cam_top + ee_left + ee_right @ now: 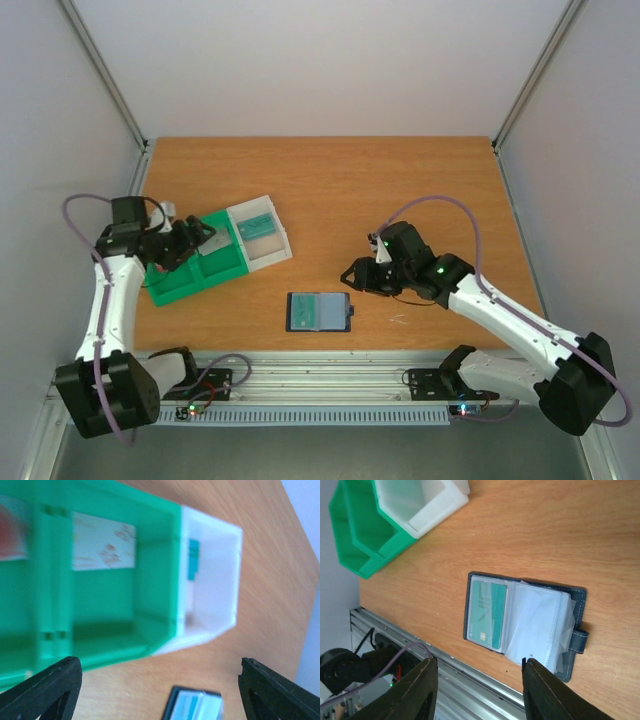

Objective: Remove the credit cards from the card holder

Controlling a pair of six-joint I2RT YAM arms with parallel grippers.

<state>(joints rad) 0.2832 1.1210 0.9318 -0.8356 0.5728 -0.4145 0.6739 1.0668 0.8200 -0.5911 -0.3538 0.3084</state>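
The card holder (525, 622) is lying open on the bench (400, 180), just in front of my right end effector (479, 670). One teal card (487, 612) is still sitting in the pocket far from the strap. The clear sleeves next to it are looking empty to me, but I cannot be sure. So I am thinking the job is mostly done, with this one card left to pull out.

My right end effector is hanging half open with nothing in it. My left end effector (159, 662) is wide apart and is carrying nothing. It is hovering over the green bin (115, 615).

Ahead of it, a pale card (104, 547) with red marks is lying in the green bin. A second teal card (192, 560) is resting in the white bin (220, 580), which is touching the green one.

Nothing is standing between my right end effector and the holder. I am guessing the puffy sleeves and the snug pocket are going to make the flat card hard to grab.
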